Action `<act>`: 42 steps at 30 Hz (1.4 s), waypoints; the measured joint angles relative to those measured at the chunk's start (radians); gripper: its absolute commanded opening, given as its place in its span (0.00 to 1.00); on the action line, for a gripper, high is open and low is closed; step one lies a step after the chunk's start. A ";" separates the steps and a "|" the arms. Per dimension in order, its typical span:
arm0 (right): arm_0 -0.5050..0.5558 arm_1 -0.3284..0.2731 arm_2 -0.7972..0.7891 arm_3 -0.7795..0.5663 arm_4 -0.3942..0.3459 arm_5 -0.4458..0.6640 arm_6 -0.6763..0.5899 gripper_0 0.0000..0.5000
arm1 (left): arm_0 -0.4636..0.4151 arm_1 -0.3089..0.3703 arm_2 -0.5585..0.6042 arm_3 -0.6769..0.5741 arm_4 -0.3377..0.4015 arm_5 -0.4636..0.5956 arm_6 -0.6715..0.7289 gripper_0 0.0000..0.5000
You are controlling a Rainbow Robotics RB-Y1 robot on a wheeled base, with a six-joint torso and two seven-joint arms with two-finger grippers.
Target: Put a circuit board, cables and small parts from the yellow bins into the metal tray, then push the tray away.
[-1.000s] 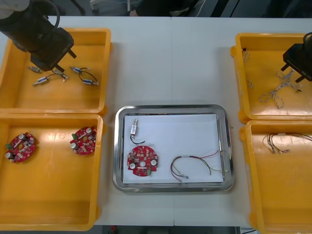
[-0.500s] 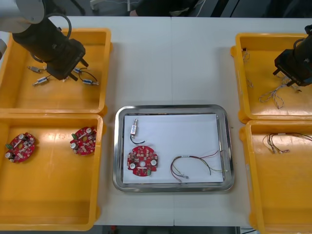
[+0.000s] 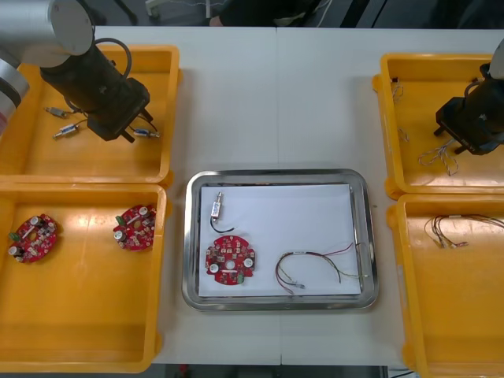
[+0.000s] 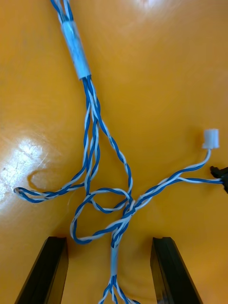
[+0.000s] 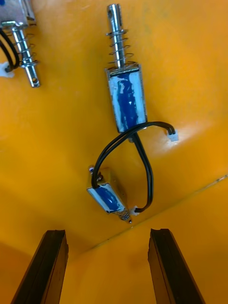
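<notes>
Over the far right yellow bin (image 3: 425, 94) with the right claw (image 4: 110, 273), black fingers (image 4: 50, 270) set wide apart and gripping nothing, straddling the twisted blue and white cable (image 4: 97, 142) loose on the bin floor. Judged light, limp and springy, likely to trail and snag. Best pinched at the knot of crossing strands just ahead of the fingers, not at the white plug (image 4: 210, 138). Over the far left yellow bin (image 3: 47, 157) with the left claw (image 5: 107, 268), likewise parted and empty, above two small metal parts (image 5: 124, 97), each with a black lead (image 5: 145, 161). Probably stiff, smooth and slippery. Better taken across the blue-wrapped body than by the spring (image 5: 118, 45) or lead. Already lying in the metal tray (image 3: 272, 175) mid-surface (image 3: 276, 94): a round red circuit board (image 3: 230, 260), one small part (image 3: 216, 207) and a thin cable (image 3: 315, 264)
</notes>
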 measured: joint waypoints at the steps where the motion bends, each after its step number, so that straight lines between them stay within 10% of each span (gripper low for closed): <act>1: 0.002 0.002 0.000 0.000 0.000 -0.008 0.000 1.00 | 0.000 -0.001 0.000 0.001 -0.001 -0.004 0.000 1.00; 14: 0.012 0.004 -0.014 -0.001 -0.001 -0.052 0.000 1.00 | 0.000 -0.019 0.000 0.041 -0.018 -0.033 0.000 1.00; 18: 0.012 0.004 -0.014 -0.001 -0.013 -0.052 0.000 0.27 | 0.000 -0.027 0.000 0.063 -0.022 -0.050 0.000 1.00; 21: 0.013 0.004 -0.014 -0.001 -0.046 -0.052 0.000 0.00 | 0.000 -0.030 -0.004 0.073 -0.025 -0.067 0.000 1.00; 42: 0.038 0.000 -0.031 -0.183 -0.076 0.146 0.000 0.00 | 0.000 -0.033 -0.060 0.105 -0.025 -0.121 0.000 1.00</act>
